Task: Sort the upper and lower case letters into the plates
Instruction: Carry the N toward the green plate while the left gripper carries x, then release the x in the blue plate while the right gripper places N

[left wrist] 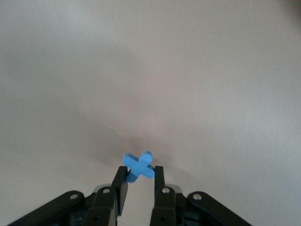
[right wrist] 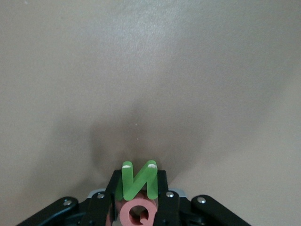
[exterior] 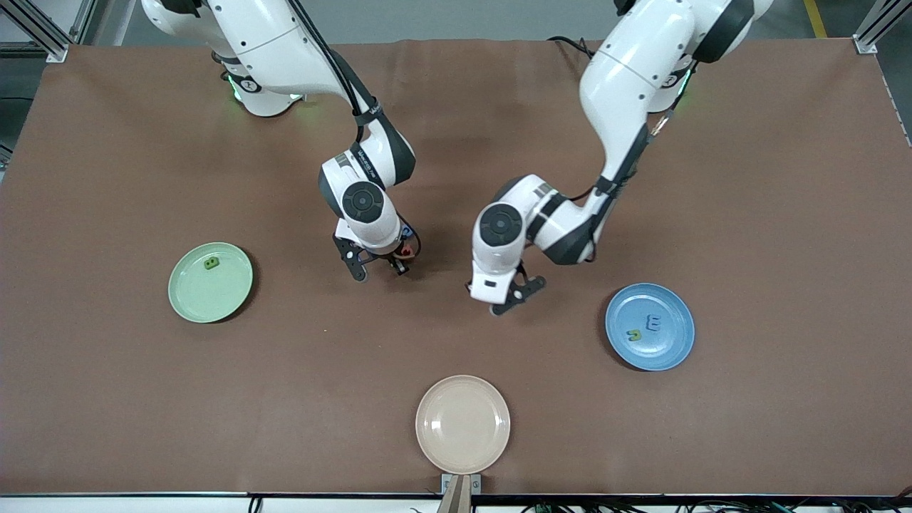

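Gripping blue x (left wrist: pixel 139 166) in left gripper (left wrist: pixel 140 181), green N (right wrist: pixel 139 181) in right gripper (right wrist: pixel 139 188); lifting straight, carrying blue x toward blue plate (exterior: pixel 677 349).

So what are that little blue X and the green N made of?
Blue X: looks like matte foam or soft plastic, going by its thick body, rounded edges and dull surface. Green N: likely the same, chunky and unglossy. Which of the two cannot be told by eye.
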Controlling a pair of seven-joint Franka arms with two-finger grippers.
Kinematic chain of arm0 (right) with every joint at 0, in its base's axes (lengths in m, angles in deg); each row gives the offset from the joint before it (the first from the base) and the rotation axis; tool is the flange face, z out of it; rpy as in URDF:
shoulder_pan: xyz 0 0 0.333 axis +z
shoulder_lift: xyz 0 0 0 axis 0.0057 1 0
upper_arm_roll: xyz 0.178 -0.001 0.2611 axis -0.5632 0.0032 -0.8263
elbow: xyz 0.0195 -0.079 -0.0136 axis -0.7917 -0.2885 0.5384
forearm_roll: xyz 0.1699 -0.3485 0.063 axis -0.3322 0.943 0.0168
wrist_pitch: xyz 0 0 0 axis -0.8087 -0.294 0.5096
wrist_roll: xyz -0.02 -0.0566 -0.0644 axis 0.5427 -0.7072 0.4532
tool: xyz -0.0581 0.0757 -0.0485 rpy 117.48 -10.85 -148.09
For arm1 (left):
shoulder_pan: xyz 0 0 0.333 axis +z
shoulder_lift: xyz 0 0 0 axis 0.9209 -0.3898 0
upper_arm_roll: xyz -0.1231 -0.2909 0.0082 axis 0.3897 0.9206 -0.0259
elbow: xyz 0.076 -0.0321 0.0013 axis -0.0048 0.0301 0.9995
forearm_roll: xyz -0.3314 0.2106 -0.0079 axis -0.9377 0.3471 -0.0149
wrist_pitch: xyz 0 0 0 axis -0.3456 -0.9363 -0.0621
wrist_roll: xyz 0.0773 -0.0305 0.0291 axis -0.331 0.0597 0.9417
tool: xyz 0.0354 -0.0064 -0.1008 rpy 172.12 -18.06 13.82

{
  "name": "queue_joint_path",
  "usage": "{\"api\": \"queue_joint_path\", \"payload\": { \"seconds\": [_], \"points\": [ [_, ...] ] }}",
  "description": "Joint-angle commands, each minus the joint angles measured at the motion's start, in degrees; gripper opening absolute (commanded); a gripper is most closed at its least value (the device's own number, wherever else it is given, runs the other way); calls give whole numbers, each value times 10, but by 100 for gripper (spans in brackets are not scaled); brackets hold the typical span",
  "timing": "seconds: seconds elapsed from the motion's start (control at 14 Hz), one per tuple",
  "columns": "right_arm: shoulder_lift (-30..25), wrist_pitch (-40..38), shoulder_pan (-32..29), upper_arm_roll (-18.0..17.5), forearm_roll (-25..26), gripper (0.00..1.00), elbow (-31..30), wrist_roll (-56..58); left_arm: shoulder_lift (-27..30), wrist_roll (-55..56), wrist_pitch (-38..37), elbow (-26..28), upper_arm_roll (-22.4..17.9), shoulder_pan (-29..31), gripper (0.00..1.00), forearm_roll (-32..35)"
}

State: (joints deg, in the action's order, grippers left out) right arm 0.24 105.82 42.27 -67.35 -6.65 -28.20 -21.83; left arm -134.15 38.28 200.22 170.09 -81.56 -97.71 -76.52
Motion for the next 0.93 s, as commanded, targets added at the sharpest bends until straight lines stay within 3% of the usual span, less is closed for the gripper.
{"api": "queue_joint_path", "payload": {
  "seconds": [0.0, 0.21, 0.43, 0.72, 0.86],
  "points": [
    [-19, -59, 2, 7, 2, 13, 13, 44, 35, -87, -13, 17, 5, 61, 1, 16],
    [-70, -149, -41, 9, 1, 13, 9, 146, 41, -182, -42, 17, 4, 120, 2, 17],
    [-122, -217, -110, 9, 1, 13, -4, 324, 40, -245, -42, 20, 7, 176, 3, 16],
    [-157, -233, -221, 10, 40, 14, -35, 606, 41, -304, -75, 25, 5, 205, 6, 16],
    [-154, -229, -291, 10, 41, 14, -35, 770, 44, -327, -82, 45, 4, 228, 22, 17]
  ]
}}
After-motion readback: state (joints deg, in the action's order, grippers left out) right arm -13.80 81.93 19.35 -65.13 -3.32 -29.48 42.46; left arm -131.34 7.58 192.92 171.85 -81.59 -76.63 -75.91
